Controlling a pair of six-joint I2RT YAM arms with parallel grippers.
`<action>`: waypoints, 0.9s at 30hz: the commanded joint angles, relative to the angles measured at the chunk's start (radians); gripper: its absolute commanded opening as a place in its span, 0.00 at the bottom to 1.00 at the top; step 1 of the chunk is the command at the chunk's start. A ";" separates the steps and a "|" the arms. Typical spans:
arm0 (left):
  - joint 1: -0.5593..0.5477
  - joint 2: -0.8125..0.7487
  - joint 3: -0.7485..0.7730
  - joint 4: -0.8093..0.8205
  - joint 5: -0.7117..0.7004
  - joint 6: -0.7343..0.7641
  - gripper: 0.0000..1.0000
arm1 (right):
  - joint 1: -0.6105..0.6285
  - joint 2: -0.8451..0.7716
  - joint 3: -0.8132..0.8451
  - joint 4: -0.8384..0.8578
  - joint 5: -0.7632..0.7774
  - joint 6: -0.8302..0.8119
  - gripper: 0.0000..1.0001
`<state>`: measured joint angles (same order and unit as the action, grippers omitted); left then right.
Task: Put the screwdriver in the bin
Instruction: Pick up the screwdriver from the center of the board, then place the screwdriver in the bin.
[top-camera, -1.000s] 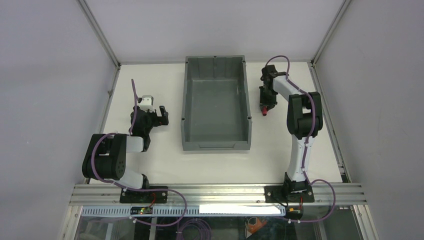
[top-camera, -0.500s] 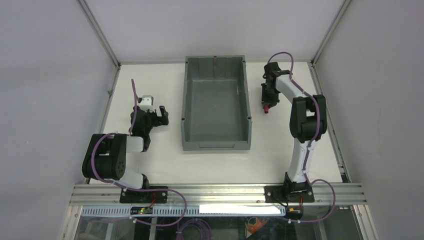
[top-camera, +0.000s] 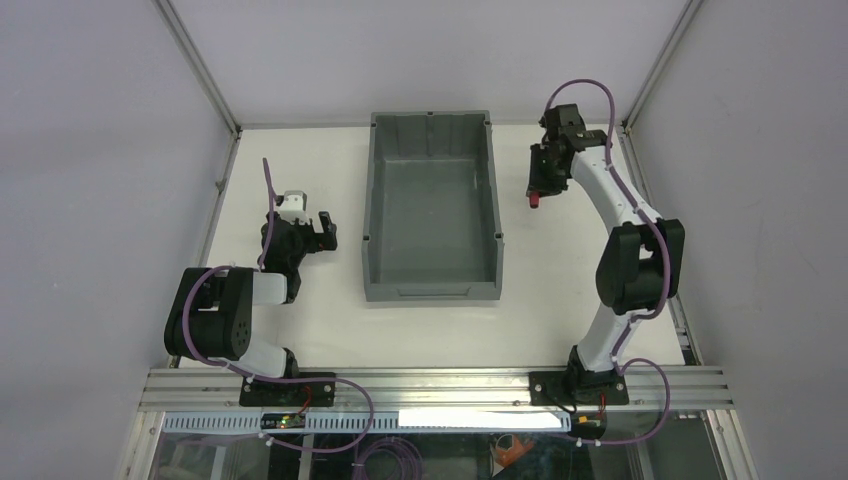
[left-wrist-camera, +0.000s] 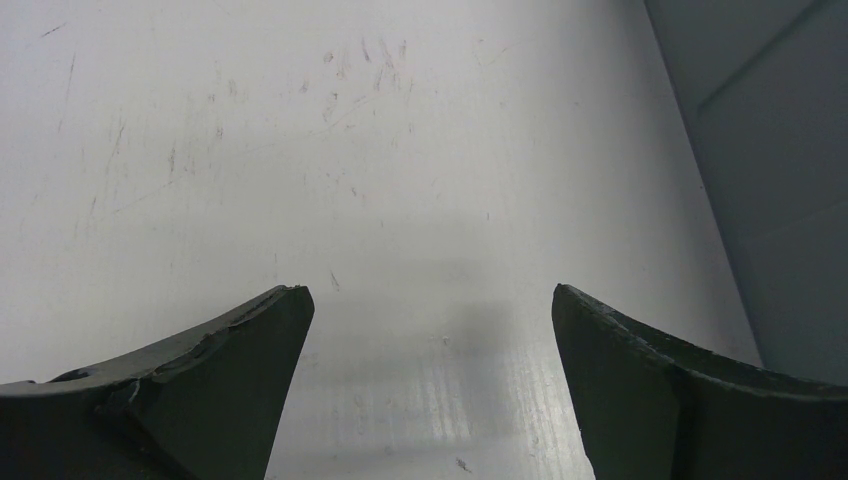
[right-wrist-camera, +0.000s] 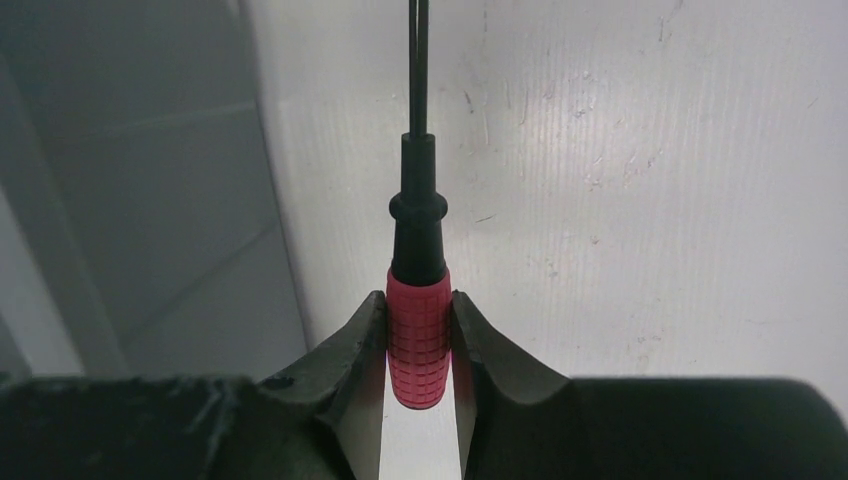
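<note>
Gripping the screwdriver (right-wrist-camera: 418, 345) by its red ribbed handle, my right gripper (right-wrist-camera: 418, 302) is clamping both jaws on it, thin black shaft pointing straight ahead. I am judging it light and stiff, the ribs resisting slip. The bin (right-wrist-camera: 130, 200) is standing just left of the jaws. My left gripper (left-wrist-camera: 428, 310) is hanging spread wide.

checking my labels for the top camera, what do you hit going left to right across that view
left gripper, open above the table → bin → screwdriver, gripped by the fingers of the right gripper
</note>
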<state>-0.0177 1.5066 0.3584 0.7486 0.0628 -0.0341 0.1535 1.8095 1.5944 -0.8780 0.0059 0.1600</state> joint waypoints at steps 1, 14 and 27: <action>0.007 0.000 0.014 0.076 0.025 0.011 0.99 | -0.005 -0.110 0.032 -0.019 -0.092 0.019 0.12; 0.007 -0.001 0.015 0.075 0.025 0.010 0.99 | 0.006 -0.206 0.091 -0.038 -0.271 0.099 0.11; 0.007 -0.001 0.014 0.075 0.025 0.011 0.99 | 0.141 -0.225 0.181 -0.039 -0.243 0.211 0.11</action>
<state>-0.0177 1.5066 0.3584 0.7486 0.0628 -0.0341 0.2520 1.6203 1.7119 -0.9237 -0.2508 0.3161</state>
